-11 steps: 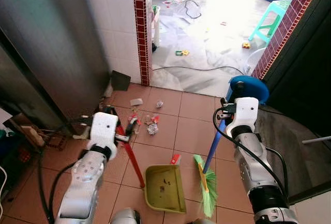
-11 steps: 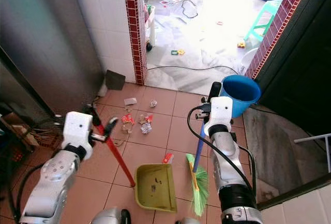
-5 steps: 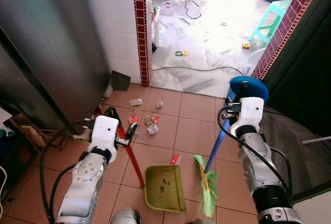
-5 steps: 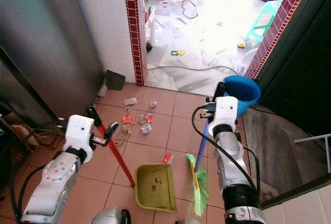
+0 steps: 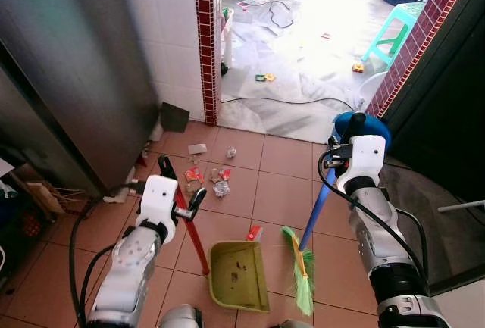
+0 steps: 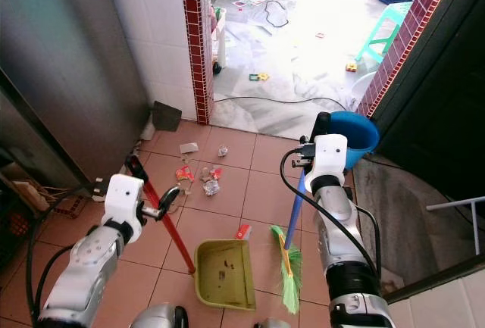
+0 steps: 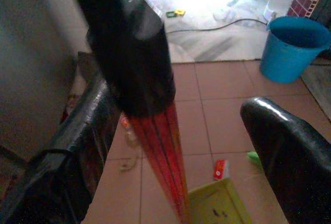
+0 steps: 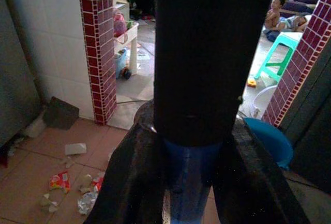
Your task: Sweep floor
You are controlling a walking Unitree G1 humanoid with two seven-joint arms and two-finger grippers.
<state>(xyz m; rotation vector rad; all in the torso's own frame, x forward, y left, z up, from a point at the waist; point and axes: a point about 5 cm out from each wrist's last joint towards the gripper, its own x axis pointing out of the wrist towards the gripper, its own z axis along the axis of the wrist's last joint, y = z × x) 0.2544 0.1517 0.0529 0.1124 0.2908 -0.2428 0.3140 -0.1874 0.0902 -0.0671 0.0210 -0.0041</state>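
Observation:
A yellow-green dustpan (image 5: 239, 275) lies on the terracotta tiles, and its red handle (image 5: 193, 229) rises toward my left gripper (image 5: 182, 182). That gripper is open, its fingers either side of the handle. In the left wrist view the handle (image 7: 160, 146) leans on one finger and the other finger (image 7: 289, 146) stands well apart. My right gripper (image 5: 345, 137) is shut on the blue broom handle (image 5: 317, 207). The green bristles (image 5: 301, 271) rest on the floor right of the dustpan. Crumpled foil (image 5: 221, 188) and red wrappers (image 5: 195, 174) lie ahead, and a red packet (image 5: 256, 232) lies by the pan.
A blue bucket (image 6: 356, 131) stands behind my right gripper. A metal door (image 5: 68, 78) and a tiled pillar (image 5: 203, 40) close off the left. Beyond the doorway lie a cable (image 5: 280, 101), toys and a green stool (image 5: 394, 29), with people sitting far back. A dark mat (image 5: 424, 192) lies right.
The view has shifted slightly. My left gripper has moved a little down along the red handle. The broom and dustpan stay where they were.

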